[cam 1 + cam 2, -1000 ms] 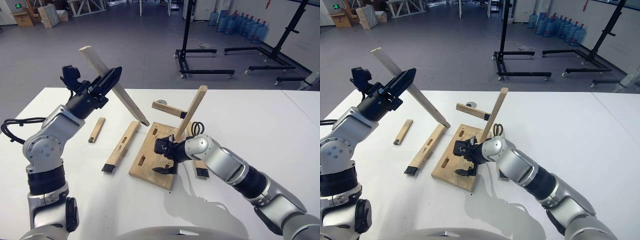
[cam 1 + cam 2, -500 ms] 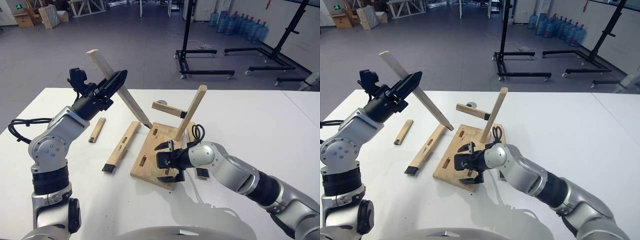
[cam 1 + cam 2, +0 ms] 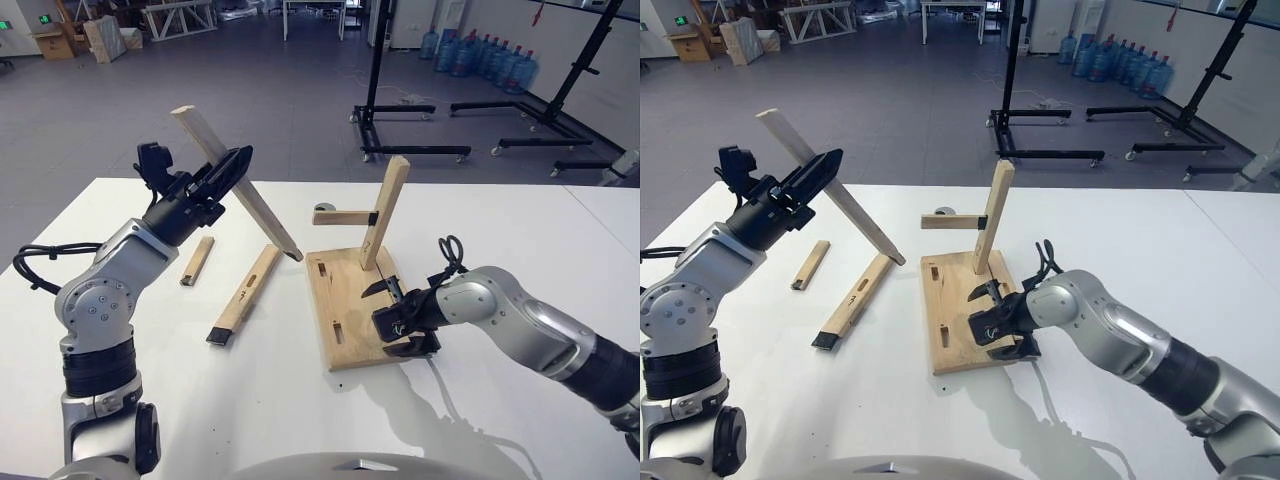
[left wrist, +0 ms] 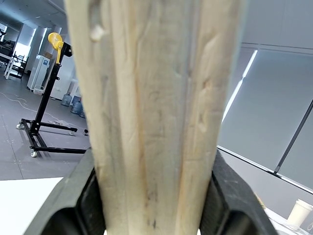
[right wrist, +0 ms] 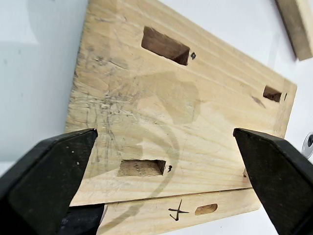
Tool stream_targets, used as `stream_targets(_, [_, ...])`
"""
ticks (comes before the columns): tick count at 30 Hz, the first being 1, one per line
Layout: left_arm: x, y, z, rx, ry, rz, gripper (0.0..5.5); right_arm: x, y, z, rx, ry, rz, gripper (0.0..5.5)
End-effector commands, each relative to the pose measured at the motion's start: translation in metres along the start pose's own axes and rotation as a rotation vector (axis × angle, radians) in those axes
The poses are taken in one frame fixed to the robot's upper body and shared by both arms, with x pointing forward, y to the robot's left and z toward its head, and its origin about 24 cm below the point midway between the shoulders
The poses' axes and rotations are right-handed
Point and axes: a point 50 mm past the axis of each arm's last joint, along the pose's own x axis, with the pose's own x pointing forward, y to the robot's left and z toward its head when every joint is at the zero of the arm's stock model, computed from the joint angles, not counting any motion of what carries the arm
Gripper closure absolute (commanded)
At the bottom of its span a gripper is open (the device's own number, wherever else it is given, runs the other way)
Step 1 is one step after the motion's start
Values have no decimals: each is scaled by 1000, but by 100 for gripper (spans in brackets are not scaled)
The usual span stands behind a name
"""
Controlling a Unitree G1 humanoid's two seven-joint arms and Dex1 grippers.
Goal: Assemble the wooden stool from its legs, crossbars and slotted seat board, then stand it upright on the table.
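On the left, the left gripper (image 3: 236, 164) is clamped on a long leg (image 3: 266, 216) and holds it in the air above the table (image 3: 250, 400). In the left wrist view its black fingers (image 4: 87, 205) press the wood from both sides. The long axis of this leg slopes down from the far left toward the right. Its lower end hangs just beside the far left corner of the seat board (image 3: 352, 318). Below it, on the table, lie a short bar (image 3: 197, 260) and a second leg (image 3: 246, 292), near each other but apart.

The seat board lies flat in the middle. An upright leg (image 3: 384, 212) stands at its far right side, a little tilted, and a crossbar (image 3: 338, 216) sticks out of it to the left. An empty slot (image 3: 322, 268) at the far left of the board is just to the right of the held leg's tip. I therefore judge that the left arm is the nearer one for seating it. The leg would first need to come closer to vertical.

On the right, the right gripper (image 3: 398, 322) is over the near right edge of the board, with its fingers spread wide and grasping nothing. Whether they touch the board I cannot tell. The right wrist view adds the open slots from close by and a further wooden piece (image 5: 195, 210) lying along the board's edge. The head views, for their part, give the gap between tip and slot.
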Motion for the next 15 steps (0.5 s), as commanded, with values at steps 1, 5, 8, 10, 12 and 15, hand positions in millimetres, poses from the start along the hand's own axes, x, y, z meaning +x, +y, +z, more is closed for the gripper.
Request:
stream_targets(1, [4,-4,-5,-2,22,9,348,10,20,-20,90,40,120,37])
stream_targets(5, [10,1,-12,39,91,67,348,-5,-13,-10,118,-38,-19,37])
stream_targets(8, [10,5,-14,78,124,95,348,-20,-37,-2,151,-102,-115,37])
stream_targets(10, [12,7,-13,114,138,83,348,-34,-53,3,185,-155,-194,37])
stream_targets(12, [14,8,-10,164,143,49,348,-53,-66,4,227,-199,-274,37])
stream_targets(15, [15,9,-9,230,135,-39,348,-68,-71,-4,281,-206,-352,37])
